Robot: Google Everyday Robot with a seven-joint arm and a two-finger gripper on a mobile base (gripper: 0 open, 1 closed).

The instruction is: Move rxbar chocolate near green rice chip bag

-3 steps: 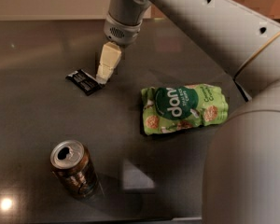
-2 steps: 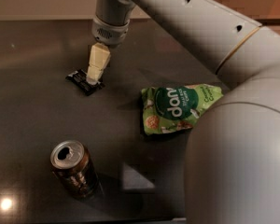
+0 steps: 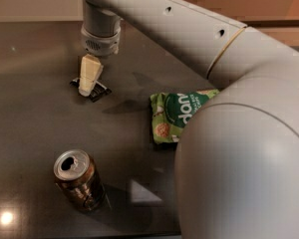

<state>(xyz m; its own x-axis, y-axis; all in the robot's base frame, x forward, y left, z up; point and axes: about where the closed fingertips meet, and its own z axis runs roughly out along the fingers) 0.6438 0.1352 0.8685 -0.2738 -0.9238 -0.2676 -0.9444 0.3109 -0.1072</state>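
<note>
"While your pincer [image 3: 85,86] hangs there, what lies on the dark glossy bench [image 3: 35,123], starting at the left?"

"Toward the front left corner stands an opened brown metal drink can [image 3: 78,180], upright. It is no part of my job and well apart from the rest. Further back, nearer the left edge than the right, lies the small flat black foil-wrapped rxbar chocolate [image 3: 100,90]."

"And the pincer?"

"It points straight down on that bar, its cream tip at the wrapper. I come from above because so flat a thing offers no side to take. Whether it is wide, narrow, or already has the bar, I cannot tell."

"Then further right?"

"Past the middle lies the light green puffy green rice chip bag [image 3: 174,116], flat on its back. My own pale arm [image 3: 189,29] covers its right end. The bar is apart from it, so I judge the carrying is yet to be done."
</note>
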